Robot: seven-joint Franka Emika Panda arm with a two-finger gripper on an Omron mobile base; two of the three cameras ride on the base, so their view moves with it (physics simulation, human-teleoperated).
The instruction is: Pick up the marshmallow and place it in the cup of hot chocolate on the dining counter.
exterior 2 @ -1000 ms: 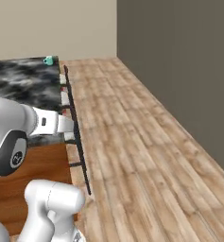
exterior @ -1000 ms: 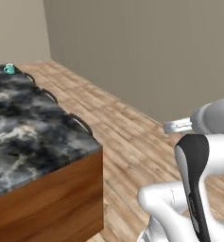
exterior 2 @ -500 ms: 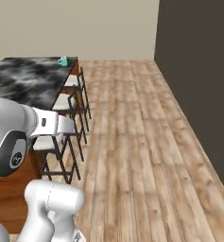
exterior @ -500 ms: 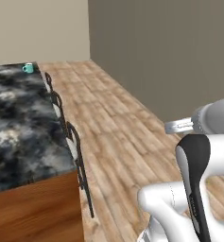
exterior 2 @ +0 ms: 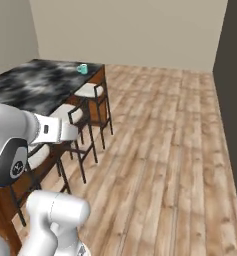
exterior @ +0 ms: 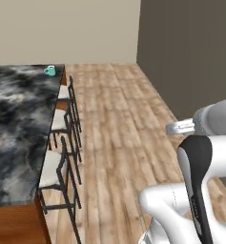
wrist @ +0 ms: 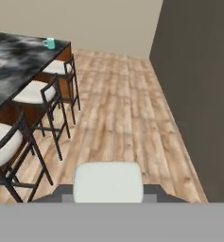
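Gripper state: cannot be determined. In the hand view the fingertips are not distinguishable, so neither the opening nor any held object can be read. In the left base view the white arm rises at the lower right; in the right base view it rises at the lower left, with the forearm reaching toward the stools.

Nearest the arm, the stools with white cushions and black frames stand in a row along the near edge of the surface. In the hand view they run along the left side.

The surface, a long island with a black-grey marbled top and brown wood base, extends away from the robot on the left.

The cup of hot chocolate, a small teal mug, stands upright at the far end of the surface, near its corner. Its contents are too small to resolve.

The marshmallow cannot be identified.

A wood plank floor lies right of the stools.
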